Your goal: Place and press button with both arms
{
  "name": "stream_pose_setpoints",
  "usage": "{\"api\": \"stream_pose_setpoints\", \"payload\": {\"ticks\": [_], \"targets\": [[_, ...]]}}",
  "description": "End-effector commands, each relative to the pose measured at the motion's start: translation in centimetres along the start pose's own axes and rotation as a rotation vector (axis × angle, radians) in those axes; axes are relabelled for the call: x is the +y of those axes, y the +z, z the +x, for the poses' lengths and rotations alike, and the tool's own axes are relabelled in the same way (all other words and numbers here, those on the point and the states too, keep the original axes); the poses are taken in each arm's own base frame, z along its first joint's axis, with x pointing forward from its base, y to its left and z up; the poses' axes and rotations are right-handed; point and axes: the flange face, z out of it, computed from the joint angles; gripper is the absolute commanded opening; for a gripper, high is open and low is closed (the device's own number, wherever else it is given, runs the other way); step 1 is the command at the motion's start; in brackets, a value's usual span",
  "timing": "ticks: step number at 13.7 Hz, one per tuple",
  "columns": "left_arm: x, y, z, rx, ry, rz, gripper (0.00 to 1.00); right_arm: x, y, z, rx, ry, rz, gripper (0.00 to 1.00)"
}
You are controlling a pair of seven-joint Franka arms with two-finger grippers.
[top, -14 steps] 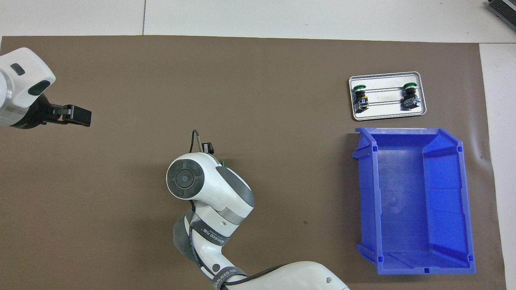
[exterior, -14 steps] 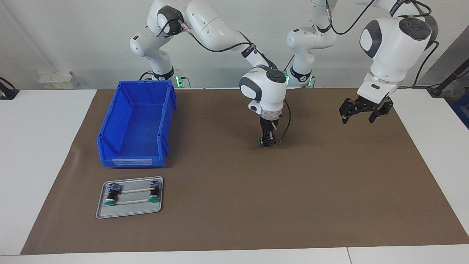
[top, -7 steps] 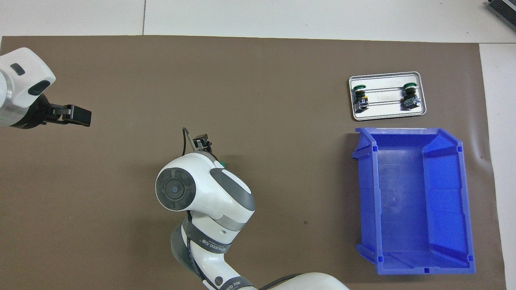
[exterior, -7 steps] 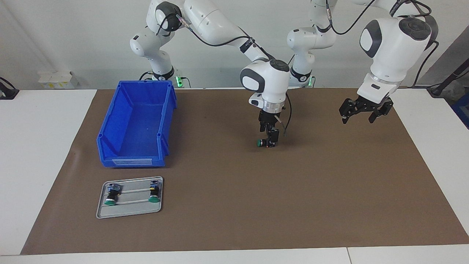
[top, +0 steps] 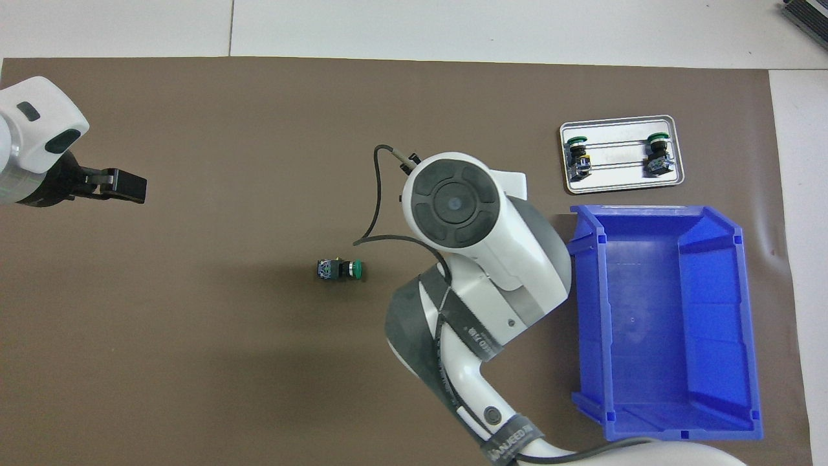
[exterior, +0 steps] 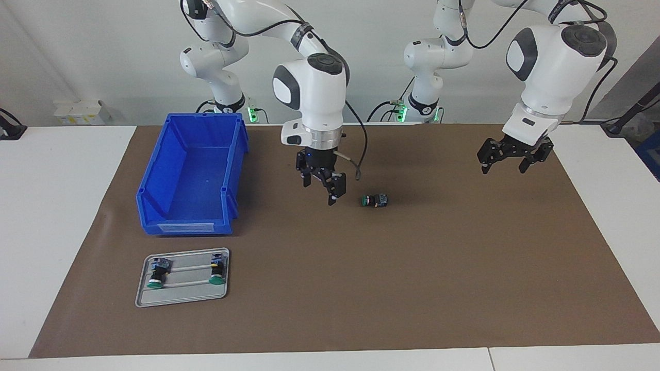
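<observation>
Right gripper fingers: the black two-finger right gripper [exterior: 320, 183] has its fingers spread apart with nothing between them; it hangs over bare brown mat, between the button and the bin.
Left gripper fingers: the black two-finger left gripper [exterior: 513, 153] also stands open and empty, up in the air over the mat at the left arm's end of the table; this arm waits.
Button: the small push-button switch with a round green cap, black body and blue-grey rear block [exterior: 374, 200] lies on its side on the mat near the middle, cap pointing toward the right arm's end, apart from both grippers.
Mat: a brown paper-like sheet [exterior: 412, 288] covers the white table.
Bin: a deep blue plastic bin [exterior: 192, 175] sits at the right arm's end.
Tray: a flat grey metal tray [exterior: 181, 294], farther from the robots than the bin, holds two more green-capped buttons [exterior: 216, 270].
</observation>
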Motion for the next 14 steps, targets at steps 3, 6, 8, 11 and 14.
{"api": "stream_pose_setpoints", "payload": {"ticks": [3,6,8,11,14], "targets": [[-0.1,-0.2,-0.9,0.007,-0.010,-0.004,1.00,6.5,-1.7,11.2,0.013,-0.229,-0.019,1.00],[-0.1,-0.2,-0.9,0.007,-0.010,-0.004,1.00,12.3,-3.1,16.8,-0.086,-0.279,-0.032,1.00],[-0.1,-0.2,-0.9,0.007,-0.010,-0.004,1.00,17.1,-2.7,17.9,-0.133,-0.272,-0.073,1.00],[-0.1,-0.2,-0.9,0.007,-0.010,-0.004,1.00,23.5,-1.1,19.1,-0.205,-0.376,-0.111,1.00],[-0.1,-0.2,-0.9,0.007,-0.010,-0.004,1.00,28.6,-1.8,23.4,-0.211,-0.427,-0.105,1.00]]}}
